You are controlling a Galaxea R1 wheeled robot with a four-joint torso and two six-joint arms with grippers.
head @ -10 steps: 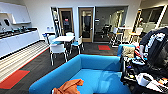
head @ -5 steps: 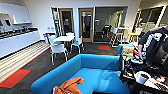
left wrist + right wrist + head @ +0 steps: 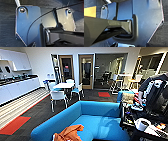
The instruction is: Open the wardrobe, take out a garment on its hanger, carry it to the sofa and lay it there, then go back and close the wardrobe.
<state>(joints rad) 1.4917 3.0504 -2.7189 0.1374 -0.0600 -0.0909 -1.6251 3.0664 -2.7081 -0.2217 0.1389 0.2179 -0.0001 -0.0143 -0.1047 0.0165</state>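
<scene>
1. The orange garment (image 3: 68,133) lies crumpled on the seat of the bright blue sofa (image 3: 100,110), at about seven o'clock in the head view, close to the near end of the sofa's left arm.
2. A bit of white shows at the garment's left edge; I cannot tell whether it is the hanger.
3. The sofa sits on dark carpet (image 3: 42,110); its low back runs across the middle of the room.
4. Beyond the sofa, toward eleven o'clock, a white table (image 3: 63,85) stands with white-framed chairs (image 3: 58,96) around it.
5. A white kitchen counter (image 3: 17,88) runs along the wall at nine o'clock, with white wall cabinets (image 3: 18,60) above it.
6. Red floor patches lie at eight o'clock (image 3: 13,125) and near twelve o'clock (image 3: 104,94).
7. Two wooden doors (image 3: 85,70) stand in the far wall at twelve o'clock.
8. At three o'clock a person (image 3: 150,89) stands beside a cluttered dark cart (image 3: 140,124).
9. Both wrist views show the robot's dark plate above dark carpet; whether either gripper's fingers are apart or together, I cannot tell.
</scene>
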